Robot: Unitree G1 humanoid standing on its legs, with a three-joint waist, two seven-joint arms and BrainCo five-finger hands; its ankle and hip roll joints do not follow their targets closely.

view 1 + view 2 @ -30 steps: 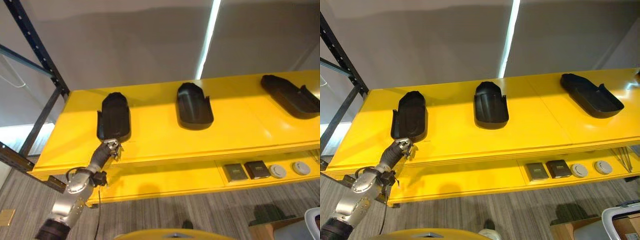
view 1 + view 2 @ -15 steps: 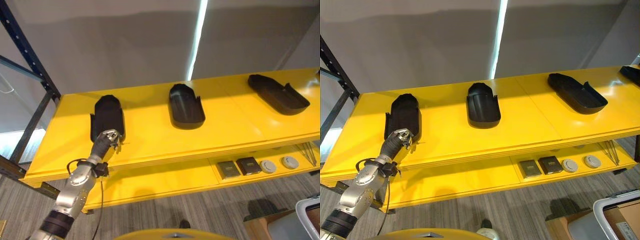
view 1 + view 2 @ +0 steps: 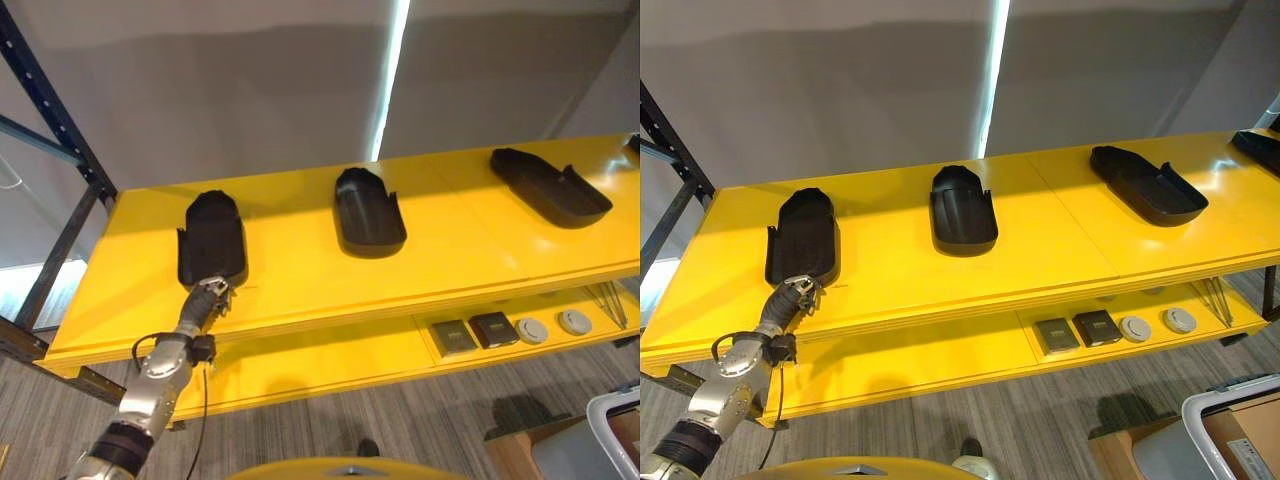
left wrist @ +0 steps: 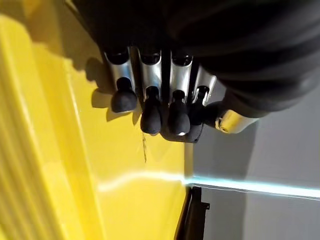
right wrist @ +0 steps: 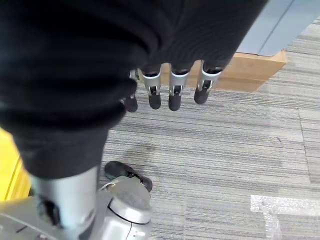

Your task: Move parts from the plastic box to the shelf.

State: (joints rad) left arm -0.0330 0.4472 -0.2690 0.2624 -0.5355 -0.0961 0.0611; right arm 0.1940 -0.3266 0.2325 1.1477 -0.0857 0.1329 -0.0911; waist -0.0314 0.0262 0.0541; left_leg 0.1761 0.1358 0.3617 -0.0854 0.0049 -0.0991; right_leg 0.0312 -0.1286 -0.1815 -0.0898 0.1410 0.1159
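Three black moulded parts lie on the top board of the yellow shelf (image 3: 300, 285): the left part (image 3: 212, 240), the middle part (image 3: 368, 210) and the right part (image 3: 550, 187). My left hand (image 3: 205, 297) is at the near end of the left part, by the shelf's front edge. Its fingers (image 4: 150, 115) are curled closed over bare yellow board and hold nothing. My right hand (image 5: 172, 85) hangs open over the striped floor, empty. A corner of the pale plastic box (image 3: 1230, 435) shows at the lower right.
Another black part (image 3: 1260, 150) lies at the shelf's far right edge. On the lower board sit two dark square pieces (image 3: 470, 333) and two white discs (image 3: 553, 326). A dark steel upright (image 3: 60, 130) stands on the left. A cardboard box (image 5: 255, 70) stands on the floor.
My left hand has moved only slightly and is still at the near end of the left part. The camera has shifted slightly.
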